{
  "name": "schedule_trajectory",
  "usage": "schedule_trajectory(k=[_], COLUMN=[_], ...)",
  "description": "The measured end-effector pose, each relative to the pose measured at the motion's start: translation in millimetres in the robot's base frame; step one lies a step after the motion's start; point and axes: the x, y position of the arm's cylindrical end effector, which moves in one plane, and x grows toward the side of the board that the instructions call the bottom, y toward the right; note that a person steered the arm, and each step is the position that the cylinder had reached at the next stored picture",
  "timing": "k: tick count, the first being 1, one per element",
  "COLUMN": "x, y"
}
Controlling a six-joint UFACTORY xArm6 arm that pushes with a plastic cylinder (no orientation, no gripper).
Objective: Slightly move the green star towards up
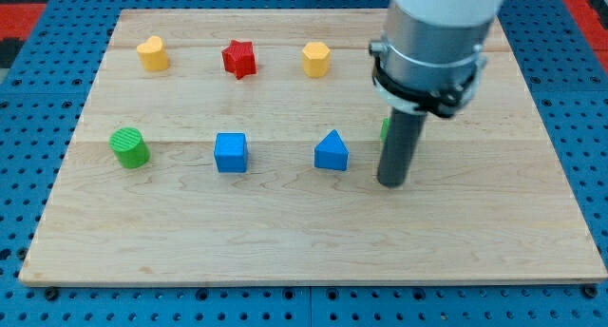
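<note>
The green star [385, 128] is almost wholly hidden: only a narrow green sliver shows at the left edge of the rod, just right of the blue triangle [331, 150] in the lower row of blocks, so its shape cannot be confirmed from this view. My tip [392, 182] rests on the table [285, 241] below that sliver, towards the view's bottom; whether it touches the star cannot be told, since the rod covers the contact zone. The arm has no fingers and so holds nothing; it can only push. The step in hand appears to be the approach from below the star, ready for a push towards the view's top. To do it well, centre the tip under the star's middle before advancing, because an off-centre contact on a star's points would likely spin it or send it sideways towards the blue triangle. Advance straight up the view, slowly, and stop after a short travel, since the task asks for a slight move only. The yellow block [316, 58] in the upper row lies up and to the left, well apart, so a short straight push should not disturb it. The blue cube [231, 152], green cylinder [129, 147], red star [239, 58] and yellow heart [152, 53] lie farther to the view's left and are not at risk.
</note>
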Motion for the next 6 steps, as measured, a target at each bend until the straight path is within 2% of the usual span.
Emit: schedule_trajectory(k=[1, 4, 5, 6], x=[-37.1, -92.9, -110.7, -141.8], y=[0.9, 10.7, -22.8, 14.6])
